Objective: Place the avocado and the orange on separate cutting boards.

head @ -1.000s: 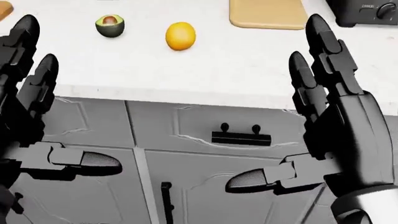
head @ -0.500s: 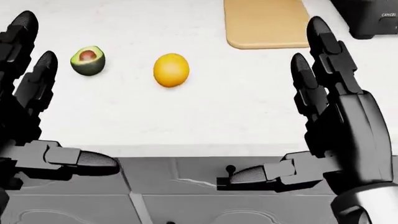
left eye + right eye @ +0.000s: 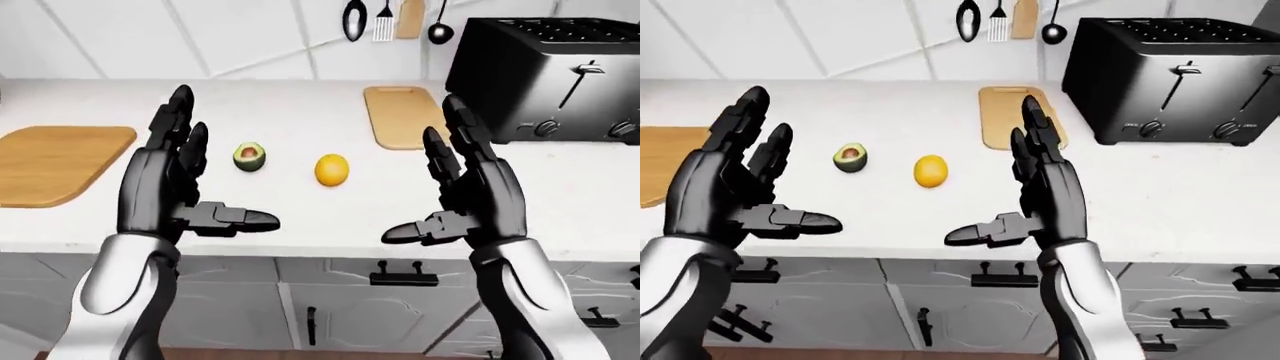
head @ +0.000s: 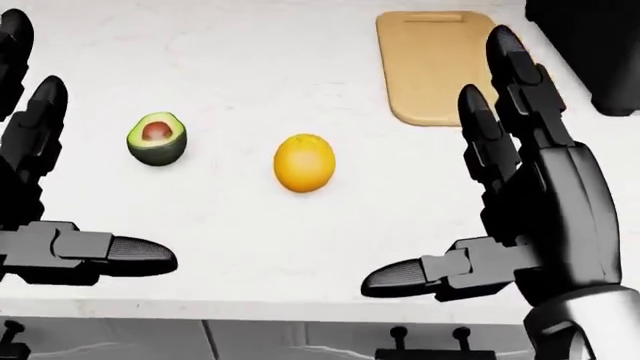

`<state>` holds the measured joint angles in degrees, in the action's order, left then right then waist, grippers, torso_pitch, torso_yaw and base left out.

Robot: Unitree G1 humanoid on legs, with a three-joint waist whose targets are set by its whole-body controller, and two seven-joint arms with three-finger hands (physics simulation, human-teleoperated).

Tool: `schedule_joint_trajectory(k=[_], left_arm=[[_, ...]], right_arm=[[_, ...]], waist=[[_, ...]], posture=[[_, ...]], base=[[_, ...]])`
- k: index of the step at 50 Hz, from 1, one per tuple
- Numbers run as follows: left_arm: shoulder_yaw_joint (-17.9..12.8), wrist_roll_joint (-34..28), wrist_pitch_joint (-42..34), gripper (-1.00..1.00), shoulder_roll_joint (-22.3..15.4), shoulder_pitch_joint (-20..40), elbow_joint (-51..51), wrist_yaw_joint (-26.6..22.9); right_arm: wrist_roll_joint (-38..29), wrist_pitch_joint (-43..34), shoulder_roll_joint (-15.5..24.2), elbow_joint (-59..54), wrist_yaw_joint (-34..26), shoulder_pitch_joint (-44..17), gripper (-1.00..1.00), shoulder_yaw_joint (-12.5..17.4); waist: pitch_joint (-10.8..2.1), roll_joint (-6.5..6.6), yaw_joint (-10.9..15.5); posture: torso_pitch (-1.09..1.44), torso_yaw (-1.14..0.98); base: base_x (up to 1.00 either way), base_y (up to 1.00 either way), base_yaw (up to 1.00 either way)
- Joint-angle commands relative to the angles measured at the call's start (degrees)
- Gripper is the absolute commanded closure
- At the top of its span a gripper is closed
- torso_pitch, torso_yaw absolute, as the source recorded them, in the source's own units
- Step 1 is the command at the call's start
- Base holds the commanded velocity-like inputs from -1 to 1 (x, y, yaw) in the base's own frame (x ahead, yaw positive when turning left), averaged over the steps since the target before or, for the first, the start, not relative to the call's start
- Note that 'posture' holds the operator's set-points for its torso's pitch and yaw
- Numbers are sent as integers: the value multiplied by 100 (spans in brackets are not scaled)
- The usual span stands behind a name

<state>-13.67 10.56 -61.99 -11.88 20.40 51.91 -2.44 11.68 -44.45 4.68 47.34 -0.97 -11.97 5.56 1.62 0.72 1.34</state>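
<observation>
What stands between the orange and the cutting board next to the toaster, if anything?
Nothing visible. In the left-eye view only bare white counter lies between the orange and the cutting board beside the toaster. The open right hand is held in front of the board's lower corner in the view, not resting on the counter.

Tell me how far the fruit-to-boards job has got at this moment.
Nothing is done: the avocado and the orange lie on the bare counter. Nothing is in hand; the left hand and right hand are open and empty. Both placements remain, onto the left cutting board and the right cutting board.
</observation>
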Motion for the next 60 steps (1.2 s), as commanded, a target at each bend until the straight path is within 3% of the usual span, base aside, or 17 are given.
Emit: schedule_joint_trajectory(k=[1, 2, 4, 6, 11, 16, 17, 20, 24, 30, 33, 34, 35, 44, 46, 48, 60], left_arm=[[65, 13, 271, -100, -15, 121, 148, -16], [41, 23, 203, -100, -19, 128, 205, -20], [-57, 70, 88, -100, -50, 192, 270, -37], [-118, 110, 62, -100, -71, 208, 290, -41], [-211, 220, -81, -100, -136, 308, 367, 1], [-204, 259, -20, -100, -153, 256, 351, 28], [-208, 268, -18, -100, -157, 262, 339, 37], [-220, 287, 39, -100, -164, 246, 294, 43], [-175, 284, 60, -100, -171, 225, 297, 59], [-148, 276, -15, -100, -157, 238, 370, 70], [-190, 305, -83, -100, -163, 288, 412, 76], [-195, 310, -66, -100, -163, 285, 401, 74], [-200, 318, -70, -100, -166, 293, 401, 77], [-306, 441, -134, -100, -236, 348, 423, 120], [-304, 445, -81, -100, -239, 316, 398, 125], [-315, 451, -15, -100, -243, 270, 369, 119], [-533, 693, -108, -100, -303, 291, 452, 194]], right_arm=[[-19, 239, 49, 204, -21, -123, -100, 71], [-38, 238, 52, 239, -27, -99, -100, 55], [-42, 185, 48, 336, -41, -102, -100, 41], [-45, 236, 40, 304, -90, -83, -100, 34], [-31, 176, 24, 421, -145, -70, -100, 6], [12, 95, 31, 507, -119, -115, -100, 75], [83, 66, 17, 538, -99, -147, -100, 159], [108, -17, 83, 583, -12, -204, -100, 203], [9, 45, 113, 551, -1, -145, -100, 130], [32, 87, 95, 563, -38, -89, -100, 195], [47, 23, 112, 605, -43, -121, -100, 205], [50, -13, 117, 636, -37, -133, -100, 201], [47, -25, 121, 643, -36, -143, -100, 196], [129, -232, 147, 816, -3, -272, -100, 249], [143, -260, 162, 835, 7, -271, -100, 270], [126, -243, 193, 828, -22, -244, -100, 256], [122, -3259, 838, 1266, 156, -1759, -100, 133]], waist=[[-54, 37, -12], [55, -122, 24], [-108, -339, 32], [-5, -188, -15], [-47, -203, -30], [4, -32, -198], [99, -323, -19], [-111, 170, -169], [61, 186, -131], [145, -106, -62], [43, -570, -79], [171, -373, -108], [188, -388, -41], [9, -83, -180], [-31, 166, -200], [17, 17, -205], [-78, -96, -154]], posture=[[0, 0], [0, 0], [0, 0], [0, 0], [0, 0], [0, 0], [0, 0], [0, 0], [0, 0], [0, 0], [0, 0], [0, 0], [0, 0], [0, 0], [0, 0], [0, 0], [0, 0]], base=[[26, 0, 0], [0, 0, 0], [0, 0, 0], [0, 0, 0], [0, 0, 66], [0, 16, 80], [0, 0, 0], [0, 0, 0], [16, 0, 0], [29, 0, 0], [42, 0, 0], [48, 0, 0], [51, 0, 0], [33, 0, 0], [0, 0, 0], [0, 0, 0], [0, 0, 0]])
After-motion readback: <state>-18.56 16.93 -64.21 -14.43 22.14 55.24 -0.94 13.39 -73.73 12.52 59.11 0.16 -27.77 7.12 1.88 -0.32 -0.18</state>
